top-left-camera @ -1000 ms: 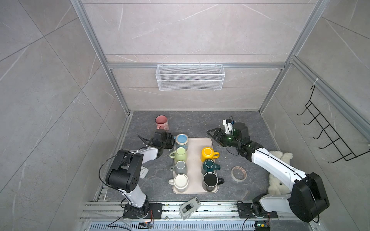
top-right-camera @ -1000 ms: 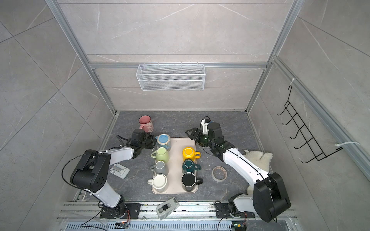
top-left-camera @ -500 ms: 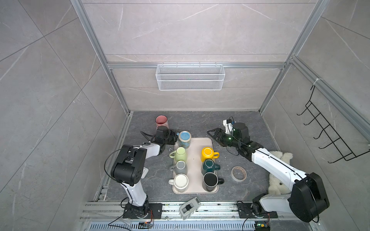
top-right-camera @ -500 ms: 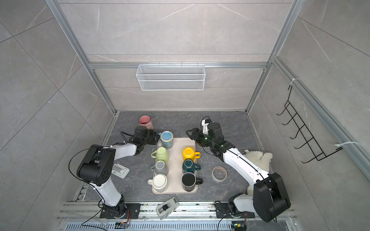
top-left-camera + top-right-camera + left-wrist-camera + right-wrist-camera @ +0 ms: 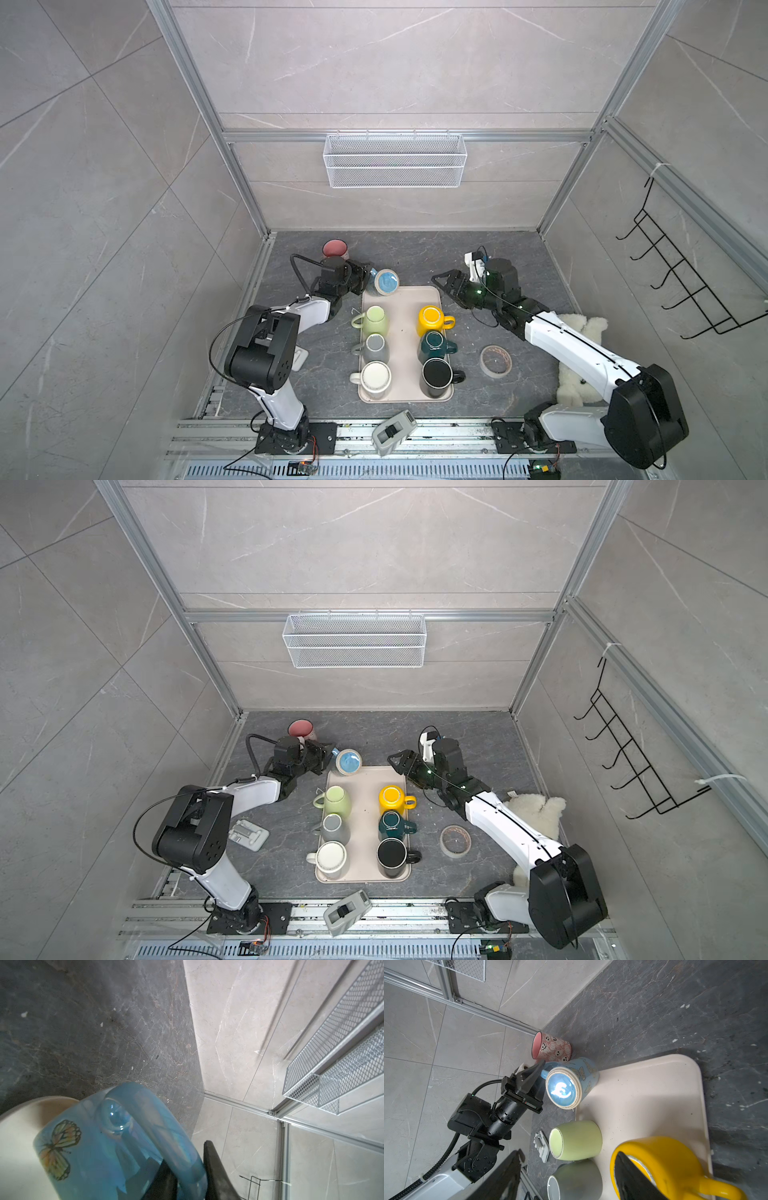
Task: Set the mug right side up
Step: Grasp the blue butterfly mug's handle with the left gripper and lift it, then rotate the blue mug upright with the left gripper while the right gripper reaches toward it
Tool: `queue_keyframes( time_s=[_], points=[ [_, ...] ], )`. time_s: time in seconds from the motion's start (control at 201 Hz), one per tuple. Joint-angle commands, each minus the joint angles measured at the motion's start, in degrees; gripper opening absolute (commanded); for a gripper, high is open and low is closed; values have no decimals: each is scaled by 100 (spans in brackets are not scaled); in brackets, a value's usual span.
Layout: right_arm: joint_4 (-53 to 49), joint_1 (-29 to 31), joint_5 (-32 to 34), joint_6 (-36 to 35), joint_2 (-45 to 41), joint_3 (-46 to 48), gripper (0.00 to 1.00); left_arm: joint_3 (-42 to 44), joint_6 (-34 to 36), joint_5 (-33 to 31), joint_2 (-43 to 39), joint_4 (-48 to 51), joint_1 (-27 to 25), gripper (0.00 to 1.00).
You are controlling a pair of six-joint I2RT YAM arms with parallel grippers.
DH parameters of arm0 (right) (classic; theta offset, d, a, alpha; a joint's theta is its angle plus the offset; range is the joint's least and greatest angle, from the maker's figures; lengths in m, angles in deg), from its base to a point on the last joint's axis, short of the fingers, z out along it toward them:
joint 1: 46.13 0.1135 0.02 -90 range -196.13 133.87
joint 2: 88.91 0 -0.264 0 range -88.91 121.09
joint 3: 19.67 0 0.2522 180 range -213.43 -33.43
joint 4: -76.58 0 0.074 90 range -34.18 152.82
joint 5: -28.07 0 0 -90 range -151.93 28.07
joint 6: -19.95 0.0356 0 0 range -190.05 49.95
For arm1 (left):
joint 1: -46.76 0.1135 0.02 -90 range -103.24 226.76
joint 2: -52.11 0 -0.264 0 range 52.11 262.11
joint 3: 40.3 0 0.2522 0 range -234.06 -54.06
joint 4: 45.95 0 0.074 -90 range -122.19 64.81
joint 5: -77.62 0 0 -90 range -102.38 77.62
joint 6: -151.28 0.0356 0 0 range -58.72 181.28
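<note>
In both top views the blue mug [image 5: 386,281] [image 5: 349,761] is base-up and tilted at the eleven o'clock corner of the tray [image 5: 415,299]. The left pincer [image 5: 368,276] meets it from nine o'clock. The right pincer [image 5: 441,283] hangs wide open and empty off the tray's one o'clock corner, well apart from the mug. The dark stone tabletop [image 5: 415,253] is bare toward twelve o'clock, a pink mug [image 5: 335,248] stands at ten o'clock just beyond the left wrist, and pale tiled walls carry a wire basket [image 5: 395,160]. The left wrist view shows the grip: two black fingers [image 5: 216,1167] nearly closed on the handle [image 5: 158,1118], one on each side of its band. The handle is glazed and the body hangs off to one side, so I judge the clamp must be firm. The mug should rise clear of the tray lip before the wrist rolls it. The roll is best made over the bare tabletop or the open tray middle, away from the pink mug. In the right wrist view the mug [image 5: 571,1084] leans with its shiny base toward the lens. Its rim probably touches the tray [image 5: 654,1095], though I cannot be sure. A yellow mug [image 5: 664,1163] sits near the right pincer's fingers.
</note>
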Motion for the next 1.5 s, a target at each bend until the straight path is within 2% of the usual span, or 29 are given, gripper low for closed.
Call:
queue_keyframes(
  time_s=[0.0,0.264,0.448,0.597,0.672,0.851,1.026,1.175,1.498],
  points=[
    [-61,-15,-38,-32,-182,124,72,-487,911,307,-536,-543,14,0],
    [-17,-19,-77,-22,-159,172,72,-676,2397,814,-951,-422,-246,0],
    [-24,-18,-132,-50,-133,129,72,-860,4055,802,-1444,647,-560,0],
    [-294,-22,-140,-253,-137,-75,71,-869,5993,94,-2065,1761,-1037,0],
    [-464,-15,-127,-404,-159,-214,67,-767,6822,-324,-2357,2056,-1292,0],
    [-836,-17,-151,-742,-166,-595,55,-492,8161,-839,-2797,2272,-1632,0],
    [-1129,-19,-332,-1132,-146,-1042,46,-345,9372,-1564,-2886,2251,-2077,0],
    [-1412,-22,-452,-1504,-199,-1400,45,-339,10436,-2262,-2786,2234,-2530,0],
    [-1991,-14,-815,-2269,-178,-2000,55,-67,12119,-3219,-2536,1615,-3252,0]
  ],
)
